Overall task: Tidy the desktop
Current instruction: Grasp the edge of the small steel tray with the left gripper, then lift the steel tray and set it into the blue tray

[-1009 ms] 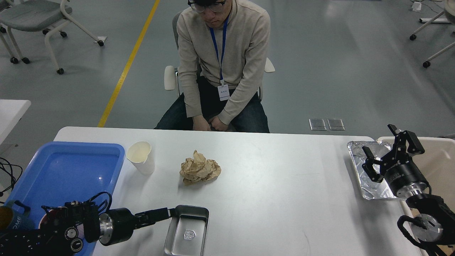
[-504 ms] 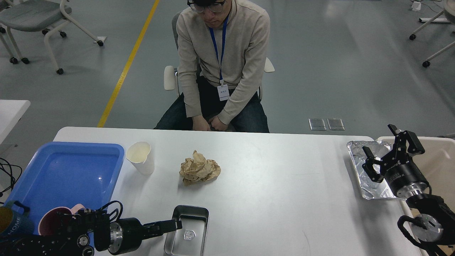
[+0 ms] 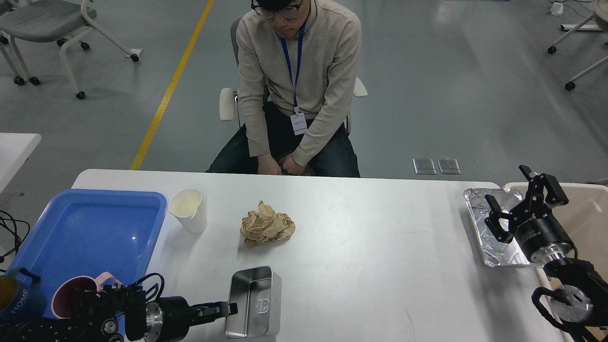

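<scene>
The white desktop (image 3: 361,247) fills the lower view. My left gripper (image 3: 227,309) is shut on the left rim of a small steel tray (image 3: 254,304) at the front edge and holds it slightly tilted. A crumpled brown paper ball (image 3: 267,229) lies near the middle. A white paper cup (image 3: 188,210) stands left of it. A foil tray (image 3: 496,228) lies at the right edge. My right gripper (image 3: 510,197) is open and empty above the foil tray.
A blue plastic tray (image 3: 90,228) sits at the left with a pink mug (image 3: 73,297) and a dark mug (image 3: 16,299) at its near end. A beige bin (image 3: 589,213) stands off the right edge. A seated person (image 3: 297,90) is at the far side.
My left gripper has drawn back toward the near left while holding the steel tray's rim, and the tray has gone from flat to slightly tilted. The right arm has not moved.
</scene>
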Robot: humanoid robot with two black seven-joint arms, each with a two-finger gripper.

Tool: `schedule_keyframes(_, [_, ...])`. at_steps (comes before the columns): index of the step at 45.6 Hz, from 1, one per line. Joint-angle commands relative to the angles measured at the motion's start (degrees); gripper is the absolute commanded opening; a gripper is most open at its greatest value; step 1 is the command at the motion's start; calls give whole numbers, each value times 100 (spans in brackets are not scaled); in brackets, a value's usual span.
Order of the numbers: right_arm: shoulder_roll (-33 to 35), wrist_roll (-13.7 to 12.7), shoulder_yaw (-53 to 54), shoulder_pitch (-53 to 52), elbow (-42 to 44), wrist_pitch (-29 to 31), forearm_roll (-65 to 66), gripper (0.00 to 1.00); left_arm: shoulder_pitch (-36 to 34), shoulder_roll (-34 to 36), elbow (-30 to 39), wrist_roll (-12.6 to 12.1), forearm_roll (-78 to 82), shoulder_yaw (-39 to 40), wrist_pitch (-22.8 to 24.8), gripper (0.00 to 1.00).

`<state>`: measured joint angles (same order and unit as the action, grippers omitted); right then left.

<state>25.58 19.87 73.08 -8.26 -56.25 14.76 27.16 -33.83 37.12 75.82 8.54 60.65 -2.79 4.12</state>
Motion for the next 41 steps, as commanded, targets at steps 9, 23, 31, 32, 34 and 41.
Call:
schedule_keyframes(9, [0, 0, -4, 0, 0, 0, 0, 100, -62, 94, 20, 104, 8, 7, 1, 0])
schedule_keyframes(23, [-9, 0, -4, -17, 0, -9, 0, 100, -624, 700, 609, 113, -1, -160, 18, 0])
schedule_keyframes(31, [-44, 0, -4, -9, -9, -9, 9, 100, -976, 1376, 1040, 113, -1, -204, 27, 0])
schedule_keyframes(32, [-44, 0, -4, -9, -9, -9, 18, 100, -1002, 1464, 1101, 113, -1, -204, 27, 0])
schedule_keyframes(34, [-53, 0, -4, -9, -9, -9, 53, 100, -1055, 1675, 1250, 122, -1, -204, 36, 0])
schedule_keyframes(41, [-53, 0, -4, -9, -9, -9, 79, 100, -1345, 2492, 1708, 131, -1, -195, 62, 0])
